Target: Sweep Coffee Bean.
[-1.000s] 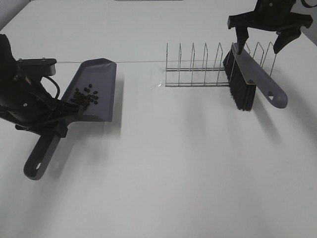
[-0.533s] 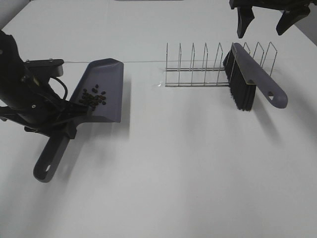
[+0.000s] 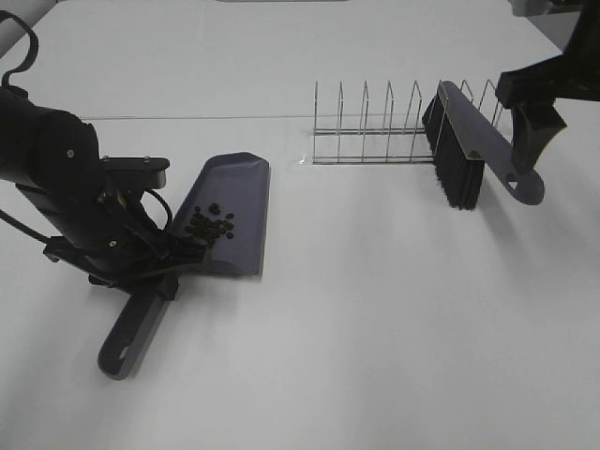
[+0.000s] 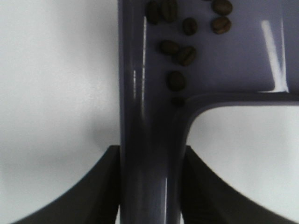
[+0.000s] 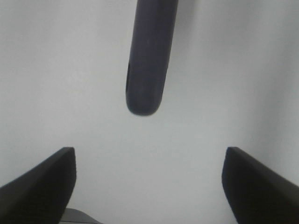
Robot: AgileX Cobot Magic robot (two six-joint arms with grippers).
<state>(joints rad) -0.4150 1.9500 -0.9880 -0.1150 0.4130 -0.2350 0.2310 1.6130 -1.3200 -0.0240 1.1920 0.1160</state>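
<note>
Dustpan (image 3: 220, 220) shifted toward table centre, carried by left gripper (image 4: 150, 186), clamped on handle. Beans (image 3: 211, 226) kept inside pan, at 9 o'clock. Right gripper (image 5: 149, 182) spread wide, empty, raised near brush (image 3: 469, 150) at 2 o'clock. Sweeping judged done.

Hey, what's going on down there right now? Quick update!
Left gripper shut on dustpan handle. Right gripper open, above brush handle, brush leaning on wire rack. Coffee beans in the pan. Nothing in the way.
</note>
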